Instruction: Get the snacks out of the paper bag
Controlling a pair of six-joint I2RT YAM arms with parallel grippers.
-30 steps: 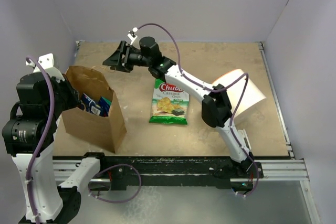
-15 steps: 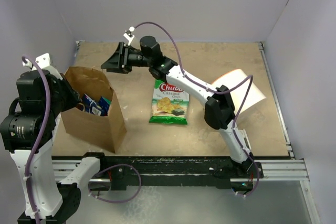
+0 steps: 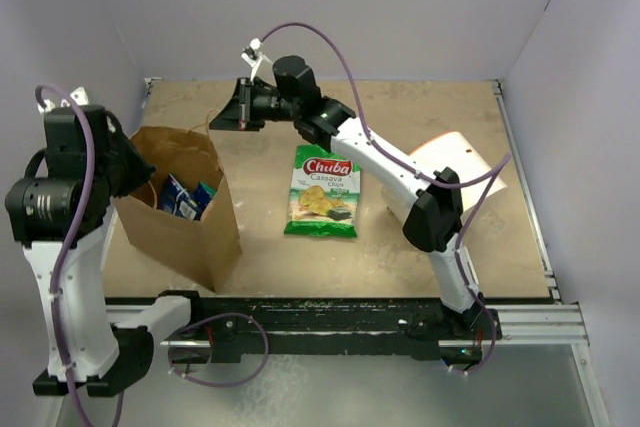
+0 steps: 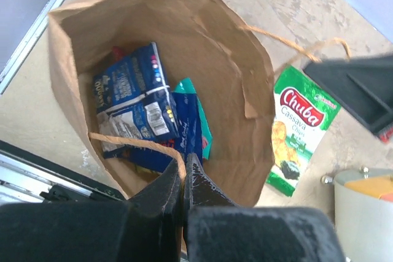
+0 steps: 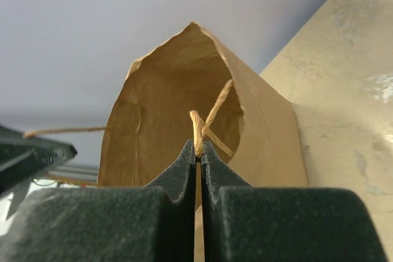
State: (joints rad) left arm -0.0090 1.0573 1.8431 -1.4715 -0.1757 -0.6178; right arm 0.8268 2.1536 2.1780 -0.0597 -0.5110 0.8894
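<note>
reaching to the paper bag (image 3: 190,232), left and right jaws each pinch a handle (image 5: 198,128).

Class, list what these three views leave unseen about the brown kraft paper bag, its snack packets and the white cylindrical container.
Left wrist view: whatever lies under the dark blue glossy packet in the brown kraft paper bag, covered by it and the left gripper.
Left wrist view: white cylindrical container, cut off by the bottom-right corner.
Right wrist view: bag contents, behind its wall.

Tan table (image 3: 420,107): paper bag (image 3: 190,237), Chuba packet (image 3: 323,192), white cylinder (image 3: 478,169)
</note>
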